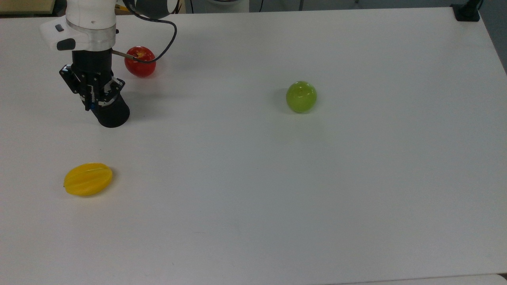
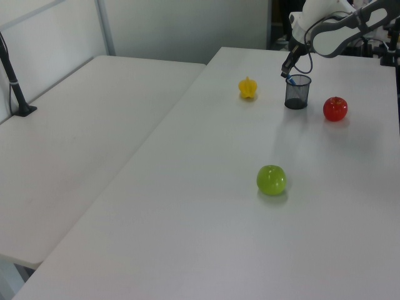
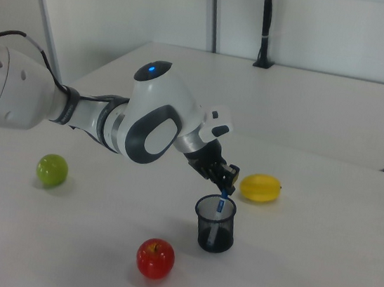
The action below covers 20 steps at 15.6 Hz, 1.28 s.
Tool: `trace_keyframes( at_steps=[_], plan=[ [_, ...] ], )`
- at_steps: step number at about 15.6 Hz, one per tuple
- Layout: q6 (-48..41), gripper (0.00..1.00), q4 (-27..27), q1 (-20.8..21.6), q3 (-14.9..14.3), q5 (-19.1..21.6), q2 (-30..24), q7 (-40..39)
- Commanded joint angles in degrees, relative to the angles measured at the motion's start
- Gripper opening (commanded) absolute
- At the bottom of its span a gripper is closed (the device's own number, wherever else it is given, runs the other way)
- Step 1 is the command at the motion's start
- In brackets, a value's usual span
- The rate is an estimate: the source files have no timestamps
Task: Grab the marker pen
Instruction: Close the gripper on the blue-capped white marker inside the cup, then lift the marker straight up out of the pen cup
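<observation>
The marker pen [image 3: 221, 203] stands slanted in a black mesh cup [image 3: 215, 226], with its blue cap sticking out above the rim. My gripper [image 3: 226, 187] hangs just over the cup and is shut on the marker pen's cap. In the top view the gripper [image 1: 93, 102] covers the cup's [image 1: 113, 114] mouth, and only a speck of the marker pen's [image 1: 92, 106] blue shows between the fingers. The left view has the gripper [image 2: 286, 72] at the cup's [image 2: 297, 94] left rim, pinching the marker pen [image 2: 290, 80].
A red apple [image 1: 140, 61] lies close behind the cup on the top view's right. A yellow ribbed fruit [image 1: 88, 179] sits nearer the front, and a green apple [image 1: 301, 96] lies mid-table. A black post base [image 1: 466, 12] occupies the far right corner.
</observation>
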Motion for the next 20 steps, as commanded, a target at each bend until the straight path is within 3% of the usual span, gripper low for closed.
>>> trace_keyframes(
  at_steps=[1,13,20],
  plan=[
    [0.4,0.01,-0.6,0.1,-0.4,-0.9,-1.6,-0.5],
    [-4.8,0.01,1.8,-1.4,-0.4,0.3,-12.6,0.2],
    [-14.9,0.01,6.0,2.4,0.7,6.2,-15.4,0.3]
  ],
)
